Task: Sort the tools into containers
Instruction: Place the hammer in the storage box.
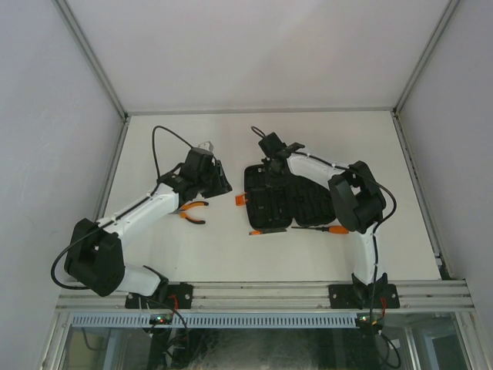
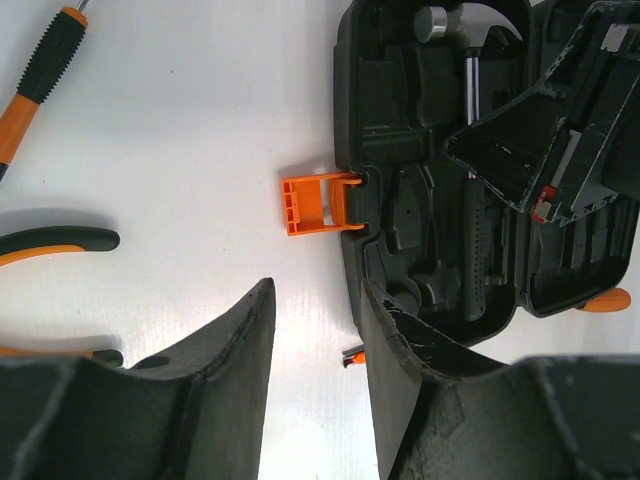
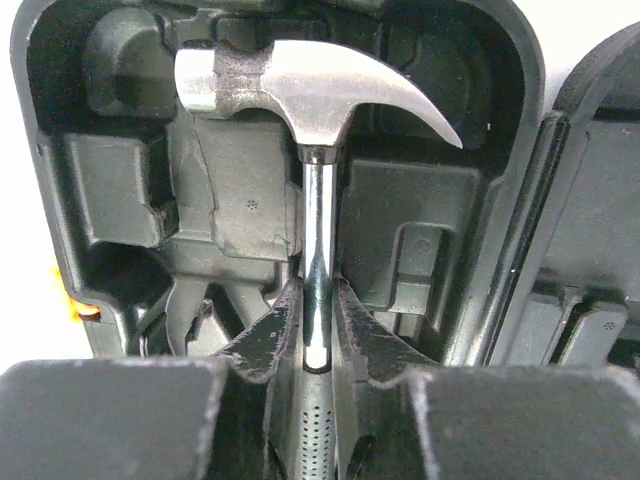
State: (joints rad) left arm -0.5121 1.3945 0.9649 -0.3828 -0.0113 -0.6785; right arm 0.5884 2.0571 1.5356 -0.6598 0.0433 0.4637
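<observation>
Nearest, a screwdriver [image 1: 330, 229] lies just beside the open case [image 1: 266, 204] at its 6 o'clock edge, and the pliers [image 1: 194, 212] lie on the table [image 1: 231, 254] at the case's 8 o'clock. The left claw [image 2: 317, 290] hangs just past the pliers, partly open with nothing in it, near the orange latch [image 2: 315, 203]. Farther on, the hammer [image 3: 300, 90] lies in the latch half of the case, head at 12 o'clock, and the right claw [image 3: 317, 310] is pinching its shiny neck.
</observation>
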